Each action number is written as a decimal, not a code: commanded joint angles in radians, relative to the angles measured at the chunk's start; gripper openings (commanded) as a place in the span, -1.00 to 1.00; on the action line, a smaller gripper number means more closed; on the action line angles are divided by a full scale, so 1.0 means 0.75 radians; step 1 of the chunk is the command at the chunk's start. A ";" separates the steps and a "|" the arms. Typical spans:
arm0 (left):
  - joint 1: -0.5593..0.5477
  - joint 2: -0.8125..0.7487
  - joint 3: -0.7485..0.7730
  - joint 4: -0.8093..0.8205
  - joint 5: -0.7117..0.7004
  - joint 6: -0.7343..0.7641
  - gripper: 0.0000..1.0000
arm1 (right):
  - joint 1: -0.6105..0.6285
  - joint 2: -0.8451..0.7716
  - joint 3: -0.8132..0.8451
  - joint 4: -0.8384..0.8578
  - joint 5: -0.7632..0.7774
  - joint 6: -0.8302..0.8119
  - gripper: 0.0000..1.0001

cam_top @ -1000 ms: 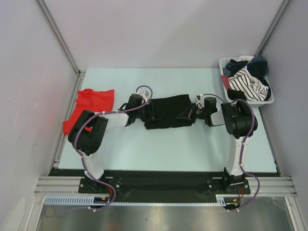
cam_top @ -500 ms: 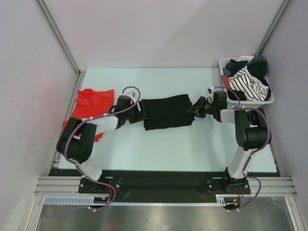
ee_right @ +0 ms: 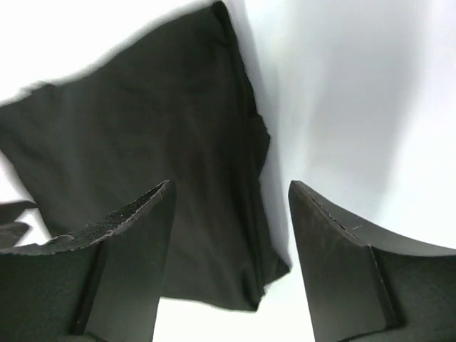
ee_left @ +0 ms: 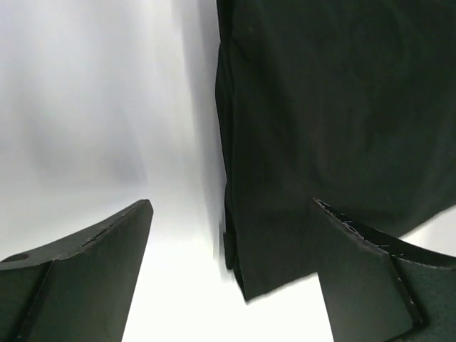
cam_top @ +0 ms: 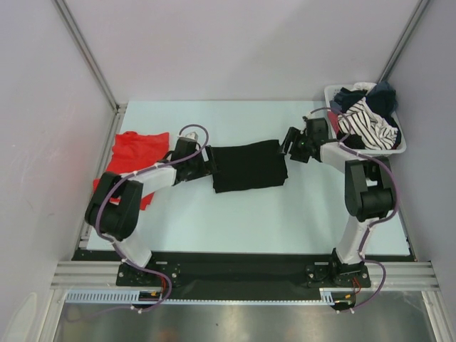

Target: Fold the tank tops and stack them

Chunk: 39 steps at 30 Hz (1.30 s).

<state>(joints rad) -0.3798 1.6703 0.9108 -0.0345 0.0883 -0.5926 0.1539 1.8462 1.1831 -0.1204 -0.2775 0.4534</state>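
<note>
- Comparing with a second ago, you can see both arms have let go of the black tank top and backed away from its ends.
- Your left gripper now has its fingers spread wide with nothing held between them. A second ago it sat over the cloth's left end.
- From the left wrist you see the left gripper low over the table, with the folded left edge of the black tank top running up between the two fingers.
- Your right gripper is also spread and pinching nothing. It was pressed together on the right end a second ago. It has since swung away toward the far right and now sits just off the top's far right corner, near the basket.
- From the right wrist, the right gripper looks down on the black tank top, whose right edge passes below the gap between the fingers.
- The black tank top lies folded as a flat rectangle near the middle of the table. Its ends are no longer bunched under the fingers.
- The red tank top stays where it was at the left edge of the table, partly behind your left arm.
- The basket, with its striped cloth and dark pieces, has not moved from the far right corner.
</note>
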 commanded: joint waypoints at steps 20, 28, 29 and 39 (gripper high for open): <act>-0.103 0.432 0.350 -0.040 -0.007 -0.012 -0.66 | 0.151 0.218 0.169 -0.206 0.190 -0.116 -0.97; -0.101 0.410 0.391 -0.120 -0.071 0.035 -0.99 | 0.161 0.163 0.145 -0.155 0.119 -0.114 -1.00; -0.099 0.373 0.385 -0.130 -0.097 0.042 -0.99 | 0.167 0.157 0.143 -0.148 0.106 -0.112 -1.00; -0.054 0.095 0.320 -0.230 -0.114 0.084 -0.99 | 0.239 0.054 0.167 -0.107 0.000 -0.083 -1.00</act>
<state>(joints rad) -0.4324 1.8622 1.1530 -0.1692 0.0307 -0.5663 0.3069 1.9602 1.2881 -0.2119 -0.2253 0.3843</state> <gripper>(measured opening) 0.034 0.034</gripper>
